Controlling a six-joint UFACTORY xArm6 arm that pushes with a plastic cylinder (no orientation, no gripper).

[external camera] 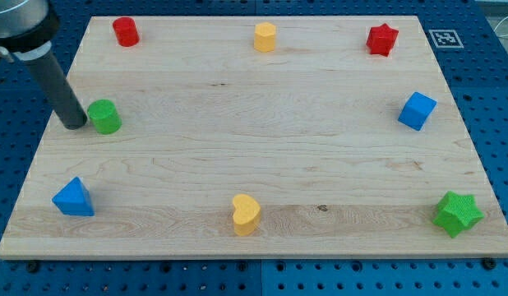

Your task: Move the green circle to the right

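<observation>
The green circle (104,116) is a short green cylinder standing near the left edge of the wooden board (254,140). My tip (74,124) is down on the board just to the left of the green circle, touching or almost touching its left side. The dark rod rises from the tip up to the view's top left corner.
Around the board's edges stand a red cylinder (126,31), a yellow heart (265,37), a red star (383,39), a blue cube (417,110), a green star (458,214), a yellow hexagon (246,214) and a blue triangle (73,197).
</observation>
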